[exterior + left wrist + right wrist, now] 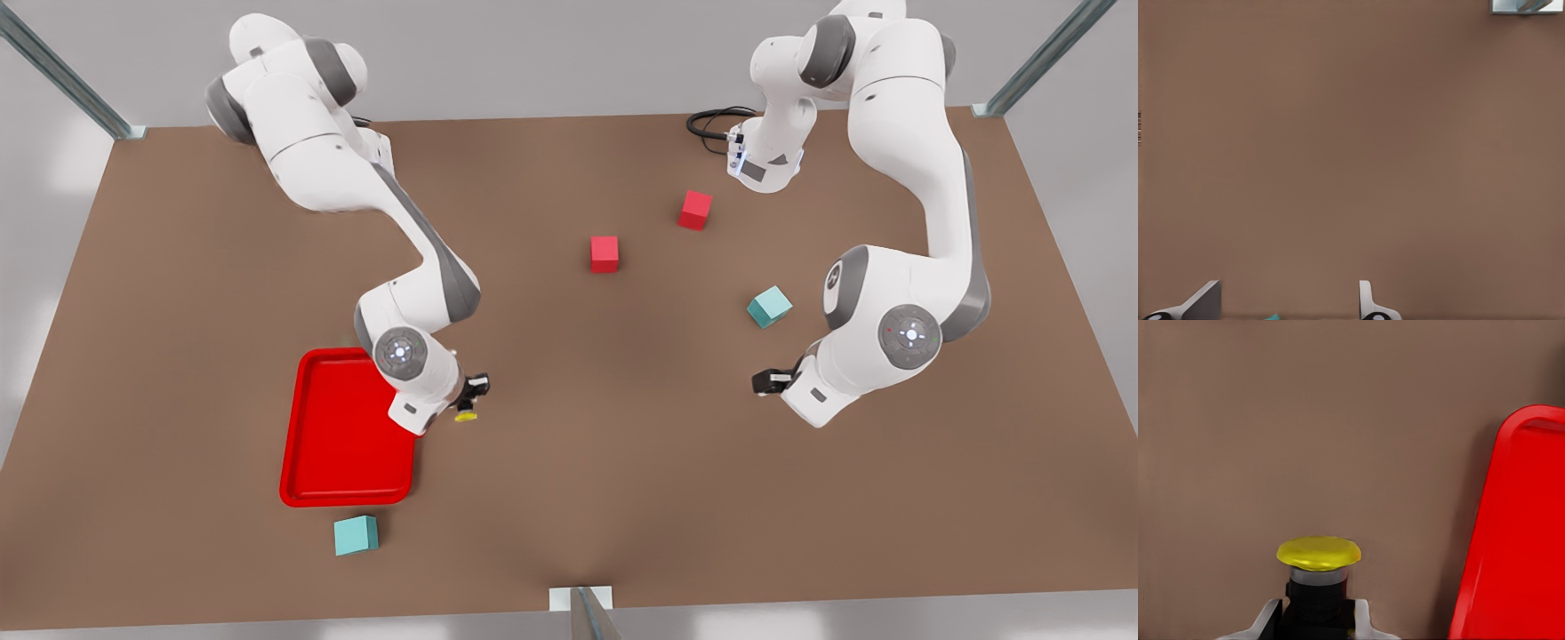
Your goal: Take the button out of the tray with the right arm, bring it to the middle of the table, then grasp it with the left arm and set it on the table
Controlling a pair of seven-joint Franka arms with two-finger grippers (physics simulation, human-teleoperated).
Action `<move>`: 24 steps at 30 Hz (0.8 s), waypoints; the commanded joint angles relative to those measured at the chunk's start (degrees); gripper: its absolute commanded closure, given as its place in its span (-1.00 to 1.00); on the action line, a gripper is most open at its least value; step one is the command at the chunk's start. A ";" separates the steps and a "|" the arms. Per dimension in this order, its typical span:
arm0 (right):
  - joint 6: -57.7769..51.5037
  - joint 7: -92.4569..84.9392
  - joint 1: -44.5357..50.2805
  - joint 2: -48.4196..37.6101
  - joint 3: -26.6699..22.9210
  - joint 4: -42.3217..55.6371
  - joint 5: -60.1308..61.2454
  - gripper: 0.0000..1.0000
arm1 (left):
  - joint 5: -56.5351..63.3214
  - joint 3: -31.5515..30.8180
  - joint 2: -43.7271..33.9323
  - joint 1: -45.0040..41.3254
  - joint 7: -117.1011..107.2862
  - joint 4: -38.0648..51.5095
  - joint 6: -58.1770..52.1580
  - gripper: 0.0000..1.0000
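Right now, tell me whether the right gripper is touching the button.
Touching: in the right wrist view the right gripper has its fingers pressed against both sides of the button.

- Table (569, 462) mid bare btwn right gripper (469, 402) and left gripper (763, 382): free lane.
- Tray (307, 462) rim just beside right gripper.
- Red cubes (605, 253), teal cube (769, 307) sit farther back, off lane.
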 commanded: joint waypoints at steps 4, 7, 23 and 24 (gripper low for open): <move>-7.29 18.94 18.88 6.40 -17.38 7.49 22.72 0.18 | 0.07 0.14 0.06 0.42 1.72 -0.06 -0.02 -1.00; -8.52 27.20 22.22 13.69 -17.29 16.11 25.80 0.17 | -0.01 0.14 0.06 1.57 4.09 -0.24 -0.02 -1.00; 0.27 50.32 21.79 23.90 -14.66 31.31 27.74 -1.00 | 0.07 0.14 0.50 3.85 6.82 -0.67 0.07 -1.00; -2.10 48.57 19.60 21.70 -13.52 30.96 27.39 -1.00 | -0.01 0.14 0.50 3.33 6.03 -0.32 -0.10 -1.00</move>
